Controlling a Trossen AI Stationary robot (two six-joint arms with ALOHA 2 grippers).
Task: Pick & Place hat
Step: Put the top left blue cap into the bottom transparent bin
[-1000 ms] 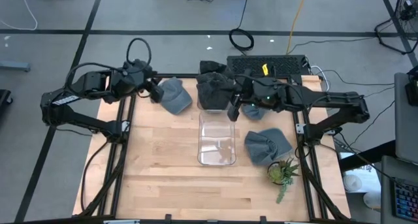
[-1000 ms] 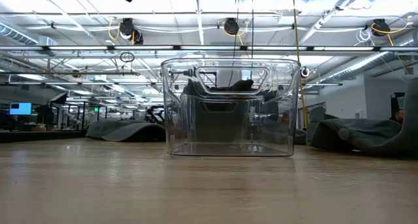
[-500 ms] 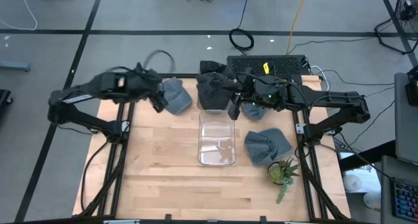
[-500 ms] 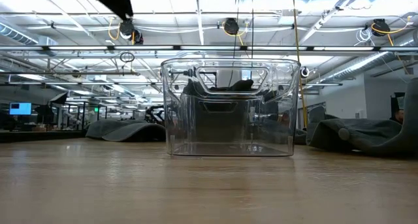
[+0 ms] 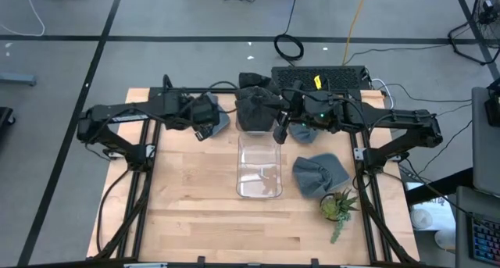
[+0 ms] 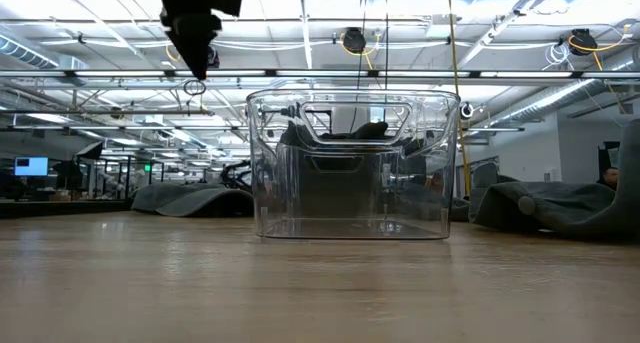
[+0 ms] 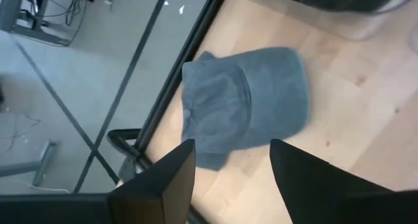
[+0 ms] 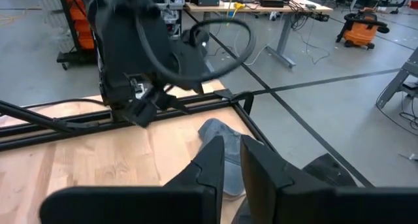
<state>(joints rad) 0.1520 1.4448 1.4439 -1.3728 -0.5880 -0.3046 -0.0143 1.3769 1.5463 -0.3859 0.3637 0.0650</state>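
A blue-grey hat lies flat on the table near its far left edge, brim away from that edge; the high view shows the hat partly under my left arm. My left gripper hangs open above the hat's near side, slanting down, clear of it. It also shows high up in the low view. My right gripper waits shut and nearly level over the far end of the clear container, holding nothing; its fingers show close together.
A dark hat sits just beyond the container's far end, another grey hat to the container's right, and one more under my right arm. A small potted plant stands near the right edge. Bare wood fills the near half.
My left gripper has come down and has tipped to point steeply downward. The hat has not moved.
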